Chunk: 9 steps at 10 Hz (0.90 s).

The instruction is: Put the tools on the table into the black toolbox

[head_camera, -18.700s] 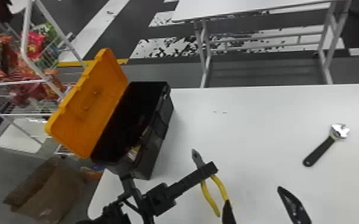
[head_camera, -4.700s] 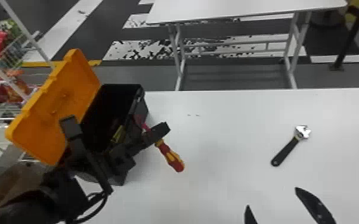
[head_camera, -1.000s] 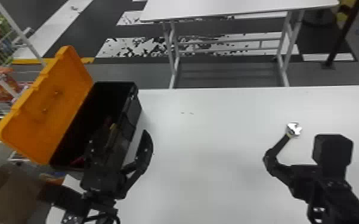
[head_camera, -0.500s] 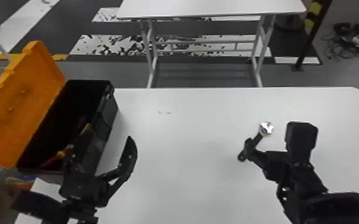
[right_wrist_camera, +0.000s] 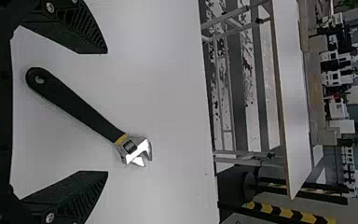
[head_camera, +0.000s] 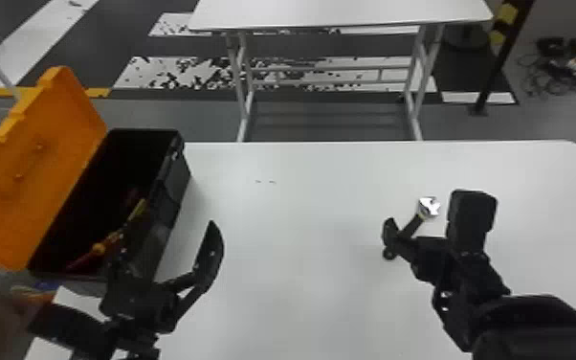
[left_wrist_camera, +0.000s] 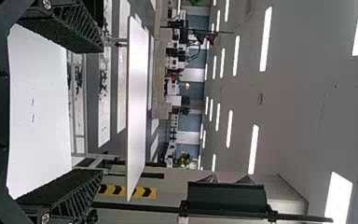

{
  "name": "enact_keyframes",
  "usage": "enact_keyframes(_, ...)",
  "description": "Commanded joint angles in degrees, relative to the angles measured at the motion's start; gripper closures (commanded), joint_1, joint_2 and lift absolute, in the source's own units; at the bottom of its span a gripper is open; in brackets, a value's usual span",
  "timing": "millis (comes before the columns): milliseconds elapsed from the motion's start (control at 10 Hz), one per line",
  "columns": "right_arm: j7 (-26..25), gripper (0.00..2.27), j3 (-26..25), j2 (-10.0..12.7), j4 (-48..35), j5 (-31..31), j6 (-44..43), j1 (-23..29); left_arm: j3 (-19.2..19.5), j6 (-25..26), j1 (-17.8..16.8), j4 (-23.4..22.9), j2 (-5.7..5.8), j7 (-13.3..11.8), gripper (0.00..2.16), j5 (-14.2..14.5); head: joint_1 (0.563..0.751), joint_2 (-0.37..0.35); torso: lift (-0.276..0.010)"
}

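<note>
Head view, nearest first: the left tool [left_wrist_camera: 101, 111] is waiting beside the toolbox, its fingers standing wide apart with nothing between them; it is probably staying out of the way there, while leaving the box mouth reachable. The right tool [right_wrist_camera: 107, 112] is also spreading its fingers and gripping nothing; from where I'm standing, it is reaching low over the white surface [head_camera: 301, 287], and the right wrist view is showing a finger on either side of the adjustable wrench [right_wrist_camera: 86, 114], a placement likely meant for closing across the black handle [right_wrist_camera: 70, 99].

The wrench is lying flat and slantwise on the surface, its metal head pointing away from the robot; that is leaving the handle on the near side, convenient for a grasp, though the slant could be making it swivel as the fingers close.

Over to the left, the black toolbox [head_camera: 174, 186] is standing with its orange lid [head_camera: 38, 172] hanging open, so things can be going straight in; a red-and-yellow screwdriver [head_camera: 98, 249] and another yellow-handled piece [head_camera: 137, 209] are already resting inside; the wrench is seemingly the one remaining to pack. Beyond, a second white table [head_camera: 339, 12] is standing apart, playing no part.
</note>
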Motion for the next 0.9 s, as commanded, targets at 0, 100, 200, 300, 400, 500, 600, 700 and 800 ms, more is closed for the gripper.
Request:
enact_keyframes(0, 0.00, 0.09, 0.00, 0.05, 1.84, -1.03, -0.51, -1.04, -0.27, 0.03, -0.32, 0.42, 0.45, 0.00, 0.08, 0.20, 0.695, 0.107, -0.075)
enact_keyframes(100, 0.00, 0.09, 0.18, 0.05, 2.90, -0.94, -0.51, -1.65, -0.36, 0.20, -0.40, 0.50, 0.45, 0.00, 0.08, 0.20, 0.695, 0.108, -0.075)
enact_keyframes(200, 0.00, 0.09, 0.44, 0.05, 4.13, -0.94, -0.51, -2.44, -0.54, 0.20, -0.49, 0.68, 0.54, 0.00, 0.08, 0.28, 0.695, 0.108, -0.075)
enact_keyframes(300, 0.00, 0.09, 0.53, 0.05, 5.01, -1.03, -0.51, -2.97, -1.15, 0.20, -0.93, 1.12, 0.89, 0.09, 0.08, 0.28, 0.695, 0.109, -0.075)
enact_keyframes(400, 0.00, 0.09, 0.53, 0.05, 6.50, -0.94, -0.51, -3.94, -1.15, 0.20, -1.02, 1.21, 0.98, 0.09, 0.08, 0.37, 0.695, 0.108, -0.075)
enact_keyframes(500, 0.00, 0.09, 0.79, 0.05, 7.91, -0.94, -0.51, -4.64, -1.24, 0.20, -1.19, 1.38, 0.98, 0.09, 0.08, 0.37, 0.695, 0.106, -0.075)
enact_keyframes(600, 0.00, 0.09, 0.79, 0.05, 9.32, -0.85, -0.51, -5.52, -1.50, 0.20, -1.46, 1.65, 1.07, 0.09, 0.08, 0.37, 0.695, 0.106, -0.075)
enact_keyframes(700, 0.09, 0.09, 0.88, 0.05, 10.63, -0.85, -0.86, -6.31, -1.77, 0.20, -1.72, 1.91, 1.07, 0.09, 0.08, 0.37, 0.695, 0.104, -0.075)
enact_keyframes(800, 0.44, 0.09, 1.32, 0.05, 11.60, -0.85, -1.04, -7.01, -2.03, 0.20, -2.07, 2.17, 1.07, 0.09, 0.08, 0.37, 0.695, 0.102, -0.075)
